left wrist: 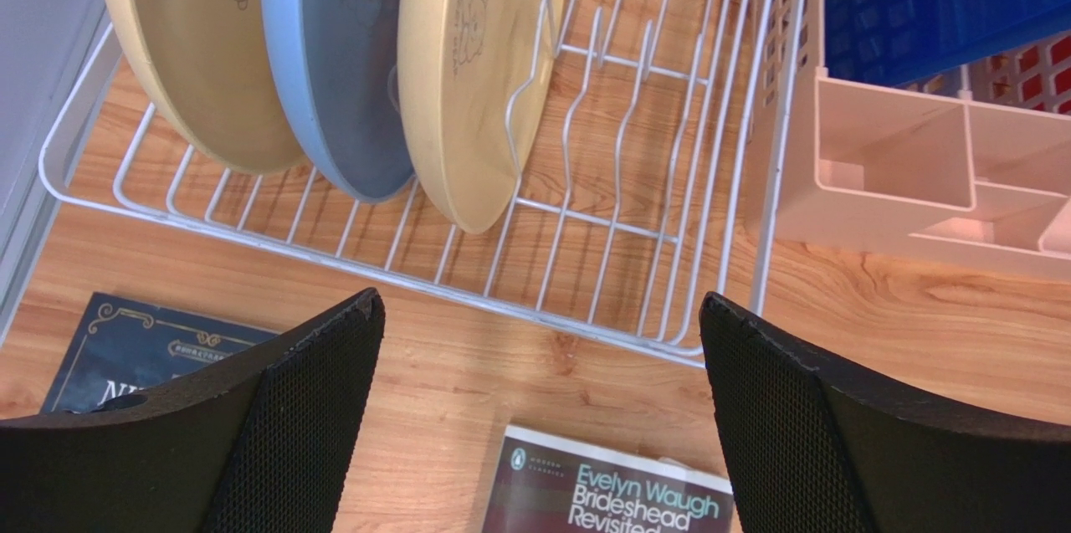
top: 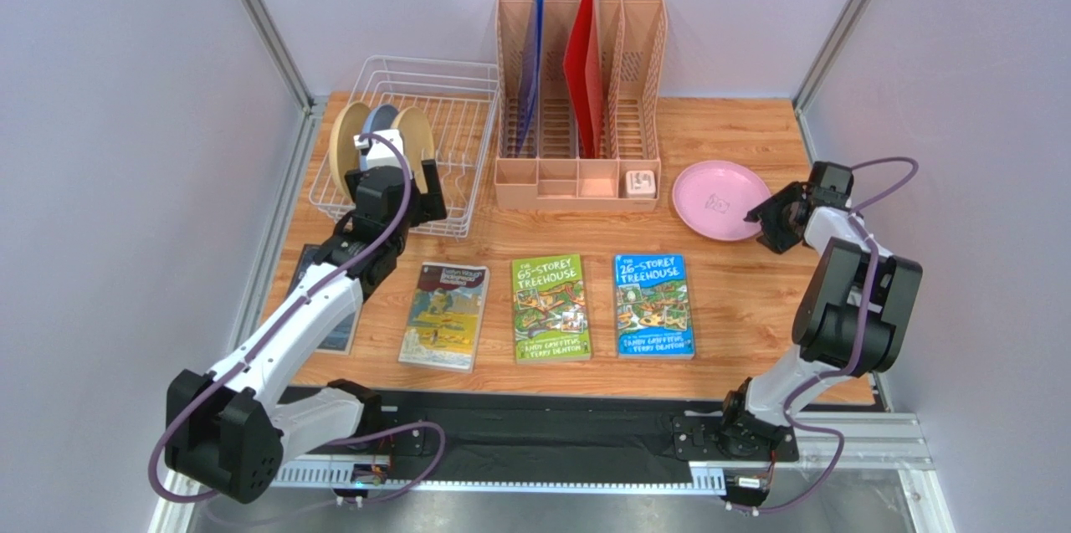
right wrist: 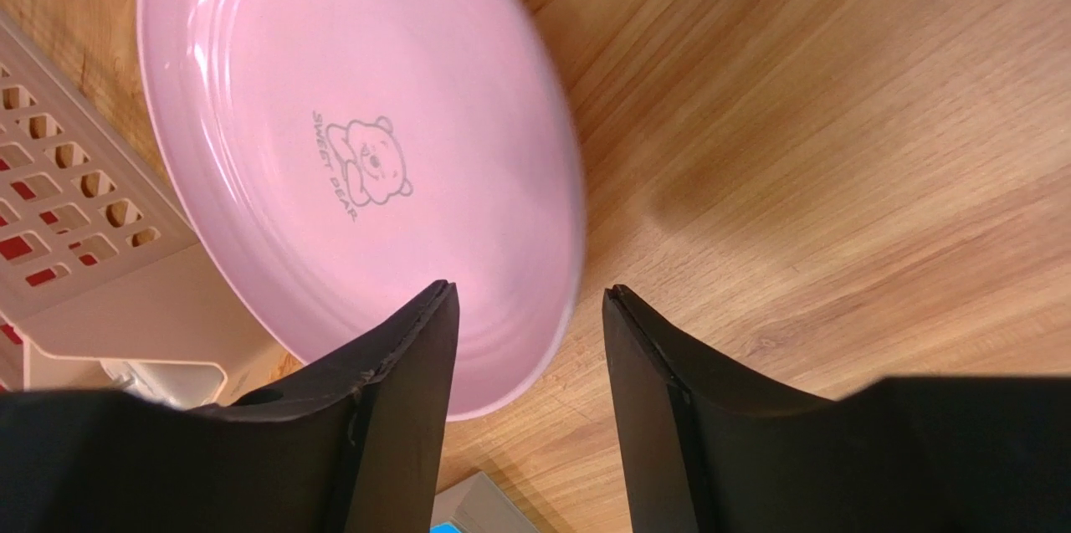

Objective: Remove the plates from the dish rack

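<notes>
Left wrist view: the three racked plates [left wrist: 340,56] run off the top edge; I can't see their upper rims. The dark book [left wrist: 138,351], lower left, is cropped and partly behind the left gripper [left wrist: 541,301]. Right wrist view: pink plate [right wrist: 340,131], right rim blurred. Top view: small white cube [top: 640,183], centre, too small to identify.

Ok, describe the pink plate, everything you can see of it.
The pink plate is small, round and plastic-looking, with a shallow ringed rim and a bear drawing labelled SWEET BEAR at its centre. It lies flat, face up, on the wooden table, just right of the peach organizer. The right hand straddles its rim with fingers parted; whether they touch it cannot be told.
</notes>
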Robot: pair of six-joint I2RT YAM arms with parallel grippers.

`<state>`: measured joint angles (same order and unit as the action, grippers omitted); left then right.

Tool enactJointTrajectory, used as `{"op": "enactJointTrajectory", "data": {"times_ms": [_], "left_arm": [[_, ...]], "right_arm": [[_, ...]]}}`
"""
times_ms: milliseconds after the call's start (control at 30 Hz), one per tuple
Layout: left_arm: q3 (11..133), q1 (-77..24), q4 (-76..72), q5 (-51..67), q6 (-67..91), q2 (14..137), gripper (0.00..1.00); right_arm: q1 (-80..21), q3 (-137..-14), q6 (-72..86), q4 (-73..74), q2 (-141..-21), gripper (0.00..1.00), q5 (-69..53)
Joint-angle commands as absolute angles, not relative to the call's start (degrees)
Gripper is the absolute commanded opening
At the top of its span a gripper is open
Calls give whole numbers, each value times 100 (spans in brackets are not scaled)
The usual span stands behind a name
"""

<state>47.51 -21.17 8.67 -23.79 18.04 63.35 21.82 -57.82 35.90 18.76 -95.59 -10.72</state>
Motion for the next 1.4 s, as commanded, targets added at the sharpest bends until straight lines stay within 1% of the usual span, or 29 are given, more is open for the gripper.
{"op": "enactJointTrajectory", "data": {"times_ms": [0, 100, 200, 333, 400, 500, 633, 800, 900, 1000, 1033, 1100, 1133, 1200, 1233, 1300, 1333, 1367], "left_arm": [[4895, -1969, 598, -2215, 1731, 6512, 100], [4965, -1890, 589, -2224, 1740, 6644, 100], [5027, -1776, 466, -2311, 1696, 6793, 100], [5194, -1696, 282, -2557, 1600, 7075, 97], [5221, -1696, 98, -2741, 1468, 7259, 95], [5299, -1687, -246, -2777, 1319, 7523, 89], [5537, -1679, -343, -2917, 1231, 7927, 78], [5608, -1679, -509, -3453, 1345, 8253, 71], [5625, -1687, -668, -3795, 1301, 8428, 63], [5669, -1679, -826, -4025, 1169, 8657, 59], [5686, -1687, -844, -4060, 1143, 8701, 53], [5678, -1687, -905, -4165, 1099, 8763, 46], [5652, -1687, -992, -4210, 1099, 8771, 39], [5546, -1696, -1098, -4236, 1028, 8763, 34], [5511, -1688, -1194, -4219, 1002, 8763, 23], [5423, -1687, -1257, -4245, 984, 8710, 15], [5397, -1696, -1344, -4263, 967, 8701, 3], [5309, -1705, -1397, -4297, 958, 8649, 0]], "right_arm": [[2092, -6082, 3446, 1959, -9176, 53, -625], [2013, -6179, 3340, 2231, -9018, 54, -317], [1855, -6153, 3243, 2408, -8615, 54, 200], [1574, -5986, 3138, 2496, -7842, 54, 351], [1407, -5933, 3138, 2522, -7639, 55, 325], [1169, -5933, 3120, 2548, -7322, 55, 334], [1011, -5959, 3111, 2645, -7102, 55, 255], [800, -5959, 3024, 2768, -6804, 55, 220], [730, -5933, 2953, 2847, -6663, 55, 194], [721, -5862, 2900, 2883, -6574, 55, 115], [721, -5810, 2900, 2874, -6539, 55, 106], [721, -5748, 2883, 2830, -6504, 55, 79], [721, -5731, 2883, 2830, -6495, 55, 88], [712, -5678, 2874, 2804, -6513, 55, 88], [712, -5660, 2874, 2786, -6521, 55, 88], [712, -5625, 2857, 2795, -6574, 55, 88], [712, -5608, 2865, 2786, -6583, 55, 88], [703, -5599, 2857, 2777, -6600, 55, 88]]}}
